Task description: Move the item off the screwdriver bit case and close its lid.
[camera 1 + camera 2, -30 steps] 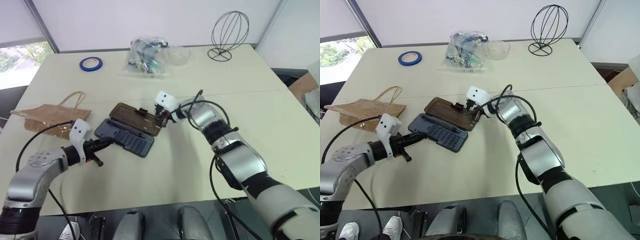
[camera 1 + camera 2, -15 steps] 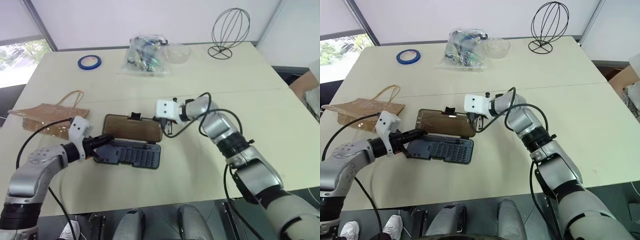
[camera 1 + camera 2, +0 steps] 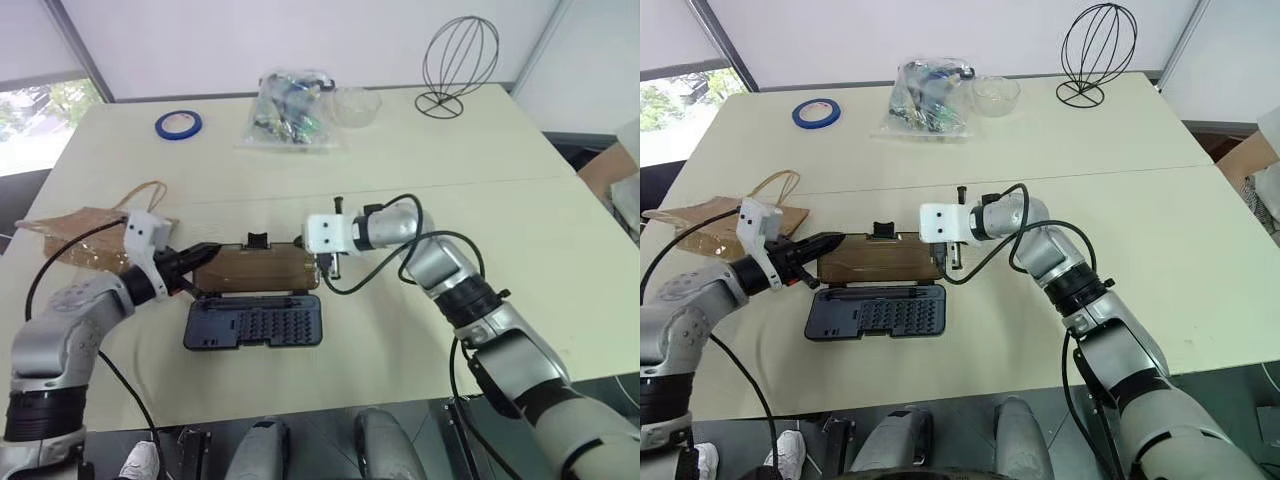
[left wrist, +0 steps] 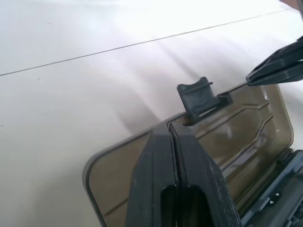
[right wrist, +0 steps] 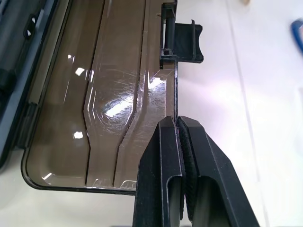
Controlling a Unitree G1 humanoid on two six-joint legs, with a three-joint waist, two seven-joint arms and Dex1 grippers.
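The screwdriver bit case [image 3: 255, 322] lies open on the table, its blue-grey tray with rows of bits facing up. Its smoky brown lid [image 3: 255, 268] stands raised on the hinge along the tray's far side, latch tab uppermost. My right gripper [image 5: 176, 124] is shut on the lid's latch-side rim near its right end. My left gripper [image 4: 171, 126] is shut, its tips against the lid's left end. The item, a flat brown paper bag [image 3: 85, 235] with loop handles, lies on the table left of the case, apart from it.
At the back of the table are a blue tape roll [image 3: 179, 125], a clear plastic bag of small parts [image 3: 290, 112], a clear bowl [image 3: 357, 105] and a black wire head-shaped stand [image 3: 458, 65]. A cardboard box [image 3: 605, 170] shows past the table's right edge.
The case has turned from a diagonal to parallel with the table's front edge. The lid has swung up from lying flat. My left gripper rose from the tray to the lid's left end.
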